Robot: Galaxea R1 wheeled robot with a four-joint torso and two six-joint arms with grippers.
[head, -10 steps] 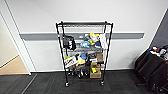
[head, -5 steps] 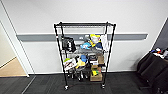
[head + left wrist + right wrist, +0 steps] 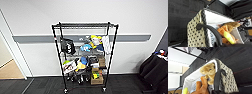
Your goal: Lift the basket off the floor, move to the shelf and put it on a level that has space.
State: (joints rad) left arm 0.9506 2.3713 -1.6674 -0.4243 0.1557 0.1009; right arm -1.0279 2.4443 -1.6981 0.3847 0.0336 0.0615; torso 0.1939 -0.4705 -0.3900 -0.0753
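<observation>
Ahead, shelf [image 3: 85,57] with bare top level [image 3: 85,25]; basket [image 3: 198,33] to be kept level; both grippers closed on its handles.

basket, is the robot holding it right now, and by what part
Apparently yes, by its two dark loop handles: the basket hangs clear of the floor, with one handle running toward the left wrist and the other toward the right.
</observation>
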